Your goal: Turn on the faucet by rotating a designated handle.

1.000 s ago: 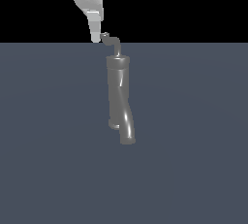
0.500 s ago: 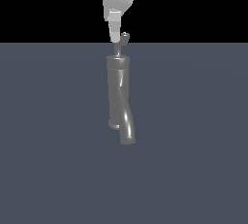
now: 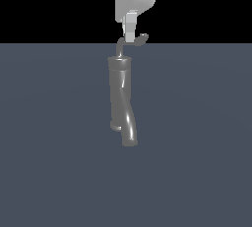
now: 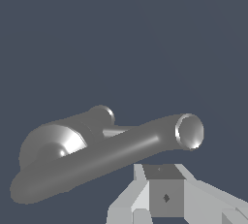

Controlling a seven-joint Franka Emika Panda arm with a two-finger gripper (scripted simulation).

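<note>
Atop the faucet (image 3: 123, 100), the thin, stiff handle (image 3: 132, 42) looks best pushed near its hooked tip; whether the fingers (image 3: 129, 33) are parted is unclear.

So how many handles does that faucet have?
1. The handle sits atop the faucet, its hooked tip toward the exterior view's right, with the pincer at it. Another behind the body can't be ruled out.

text: none legible | labels: none | brands: none | numbers: none | signs: none
</note>
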